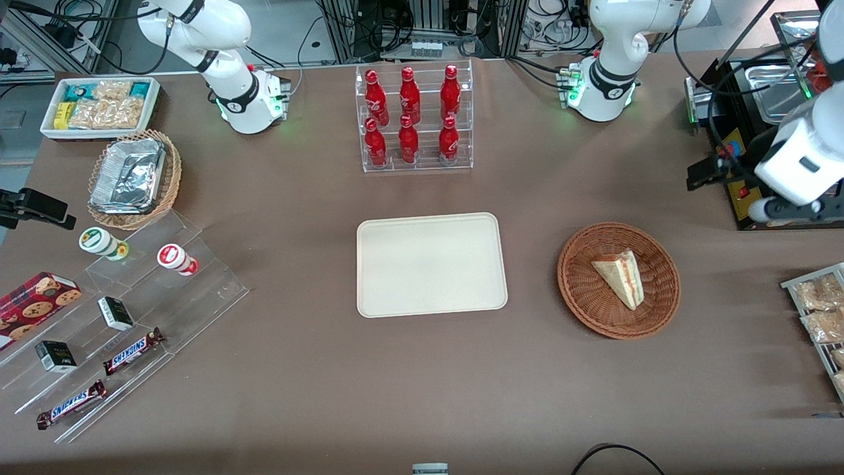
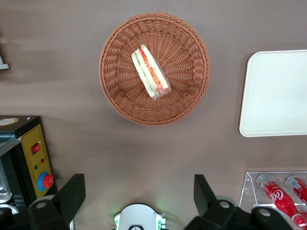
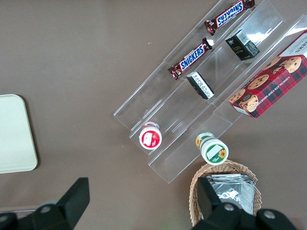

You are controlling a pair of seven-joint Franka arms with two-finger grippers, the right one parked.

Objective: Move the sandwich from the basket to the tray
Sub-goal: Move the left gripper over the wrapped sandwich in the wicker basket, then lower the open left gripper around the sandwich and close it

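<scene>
From the front, the sandwich [image 1: 620, 276] lies in the basket [image 1: 580, 290] on the worktop [image 1: 316, 382], beside the bare tray [image 1: 432, 264]; nothing is picked yet, so the reach is just starting. From the left wrist, the pincer [image 2: 139, 196] hangs spread and empty above the basket [image 2: 182, 91]; next it likely must descend and straddle the sandwich [image 2: 150, 71].
</scene>
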